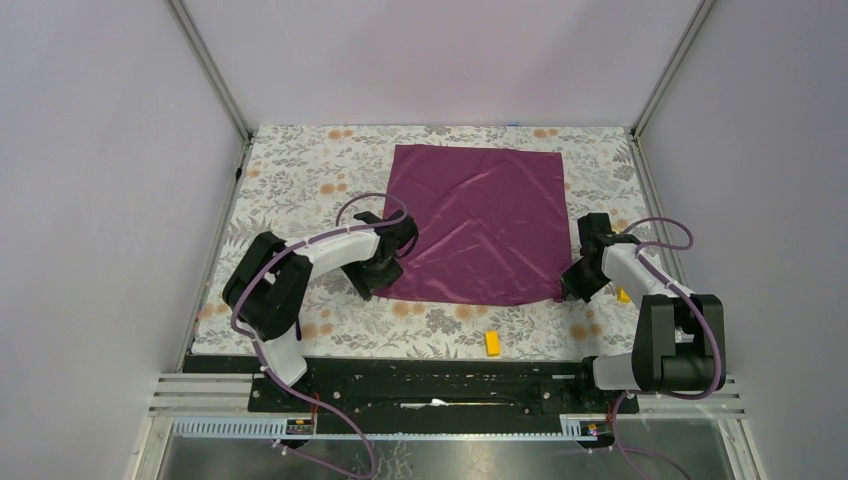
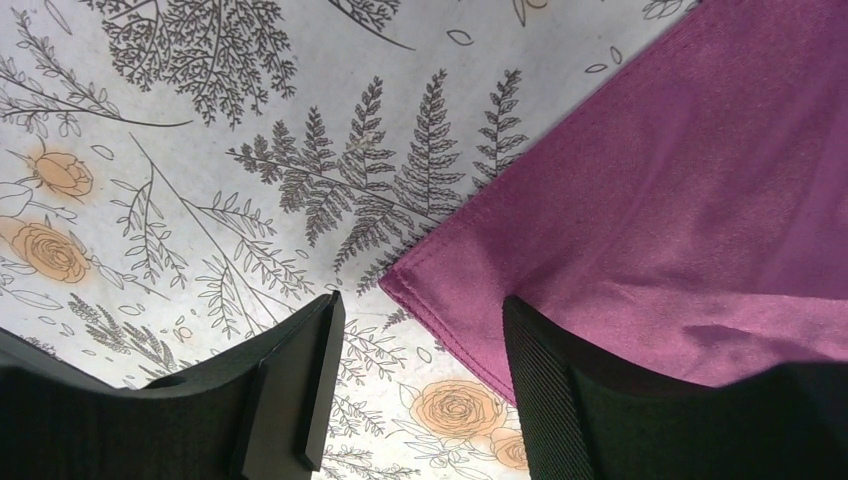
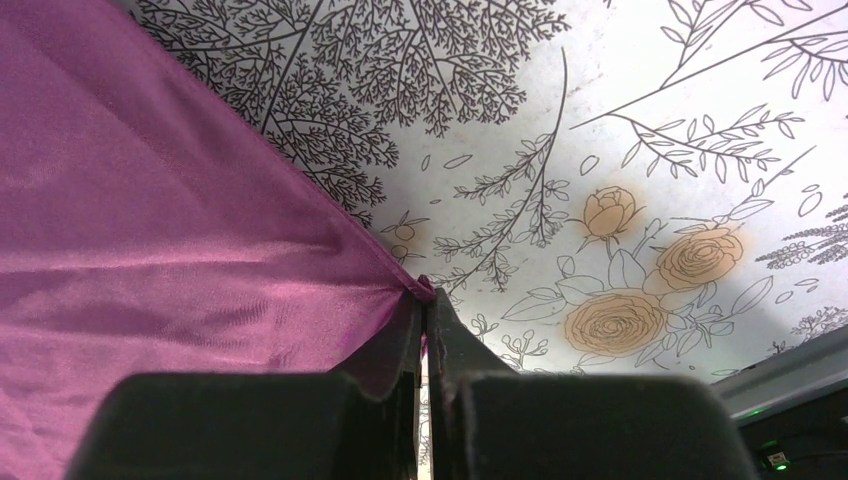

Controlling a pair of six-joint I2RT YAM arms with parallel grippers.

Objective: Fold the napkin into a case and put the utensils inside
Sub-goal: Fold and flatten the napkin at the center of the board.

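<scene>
The plum-purple napkin (image 1: 480, 225) lies spread flat on a floral tablecloth (image 1: 300, 170). We see the left pincer (image 2: 420, 335) with its jaws apart, straddling the napkin's near left corner: one finger is over the tablecloth, the other over the cloth. The right pincer (image 3: 425, 300) is clamped on the near right corner, where the fabric puckers at its tips. Only the overhead view shows a yellow block (image 1: 623, 296) just beside the right pincer and a second yellow block (image 1: 492, 343) nearer the arm bases, between the two pincers.
</scene>
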